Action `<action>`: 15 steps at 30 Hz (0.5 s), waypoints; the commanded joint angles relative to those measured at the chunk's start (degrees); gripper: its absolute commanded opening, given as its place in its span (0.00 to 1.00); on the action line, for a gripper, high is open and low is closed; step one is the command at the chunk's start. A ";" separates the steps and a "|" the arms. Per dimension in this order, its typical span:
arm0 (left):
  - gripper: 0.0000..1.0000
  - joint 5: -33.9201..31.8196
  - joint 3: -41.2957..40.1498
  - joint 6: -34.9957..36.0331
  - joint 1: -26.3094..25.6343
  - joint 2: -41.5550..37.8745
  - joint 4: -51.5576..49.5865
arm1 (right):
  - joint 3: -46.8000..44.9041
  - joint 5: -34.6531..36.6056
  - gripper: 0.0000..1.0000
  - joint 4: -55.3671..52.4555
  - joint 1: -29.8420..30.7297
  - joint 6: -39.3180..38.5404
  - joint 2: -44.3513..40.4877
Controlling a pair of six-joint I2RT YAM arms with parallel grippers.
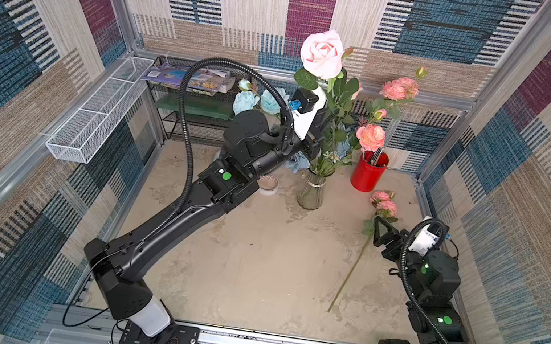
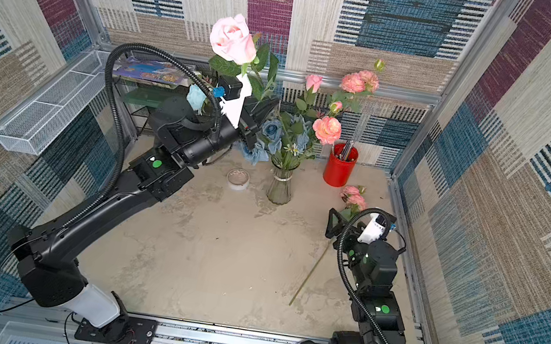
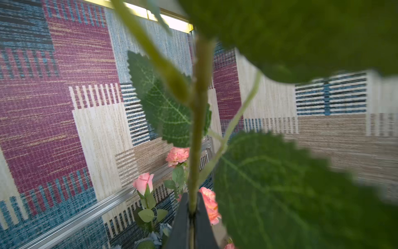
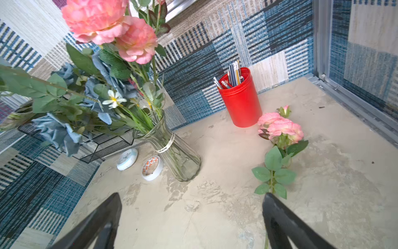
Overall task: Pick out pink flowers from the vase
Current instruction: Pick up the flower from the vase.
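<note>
Patchwork woven panels in plum, blue and cream wall in a mottled beige table (image 1: 252,253), and everything of interest crowds its far side. The left gripper (image 3: 193,212) is clamped tight on the green stem of a large pale-pink rose (image 1: 322,53), low down under the leaves. That looks a sensible spot, since bare stem gives the jaws something firm where leaves or petals would crush or slip.

The rose head stands high above the vase (image 1: 312,194), nearly straight over it. I judge this a pull along the line of the neck, which should keep the glass from tipping. Whether the stem's end is clear of the rim is hidden behind foliage.

Around that stem, other pink flowers (image 1: 371,137) rise from the vase on the side away from the left arm. They are mixed with blue roses (image 2: 271,130) and a small white daisy (image 4: 113,99), which should stay put. A tape roll (image 1: 268,184) lies just beside the vase on the left arm's side, and a red pen cup (image 1: 368,172) stands near it on the other.

On that same side, well apart from the vase, one pink spray (image 1: 384,203) lies flat on the table, likely the next to be picked up. The right gripper (image 4: 191,200) hovers near its stem, jaws spread wide and holding nothing.
</note>
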 commanded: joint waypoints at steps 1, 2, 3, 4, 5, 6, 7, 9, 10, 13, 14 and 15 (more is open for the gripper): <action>0.00 15.79 4.02 -0.70 0.42 -0.73 -15.33 | 0.96 -7.33 0.96 3.37 0.47 -0.36 0.49; 0.00 18.63 4.53 -0.82 0.42 -0.90 -17.68 | 1.04 -9.08 0.96 4.09 0.64 -0.25 0.55; 0.00 21.44 4.47 -1.05 0.46 -1.20 -19.76 | 1.13 -11.37 0.96 5.20 0.77 -0.28 0.58; 0.00 24.92 3.74 -1.89 0.43 -1.64 -20.93 | 1.12 -13.23 0.96 6.51 0.94 -0.35 0.54; 0.00 26.62 2.77 -2.29 0.44 -2.21 -21.55 | 1.10 -14.47 0.96 7.36 1.16 -0.36 0.61; 0.00 28.29 1.06 -2.88 0.45 -3.11 -21.65 | 1.07 -15.81 0.96 8.16 1.30 -0.48 0.71; 0.00 29.63 -0.81 -3.29 0.42 -4.14 -21.61 | 1.23 -17.34 0.96 8.82 1.51 -0.78 0.80; 0.00 32.07 -4.05 -3.73 0.42 -5.84 -21.58 | 1.89 -20.74 0.96 9.54 1.81 -1.09 0.75; 0.00 33.08 -5.69 -4.28 0.43 -6.71 -21.52 | 2.15 -22.60 0.97 10.39 2.25 -1.23 0.67; 0.00 37.05 -9.97 -6.78 0.43 -8.33 -21.73 | 3.33 -25.38 0.98 11.81 3.44 -1.59 0.76; 0.00 38.19 -10.92 -7.75 0.44 -8.55 -21.99 | 3.80 -26.54 0.98 11.95 3.69 -1.82 1.01; 0.00 39.21 -11.96 -8.80 0.42 -8.64 -22.28 | 4.19 -27.99 1.00 12.41 4.03 -1.89 1.38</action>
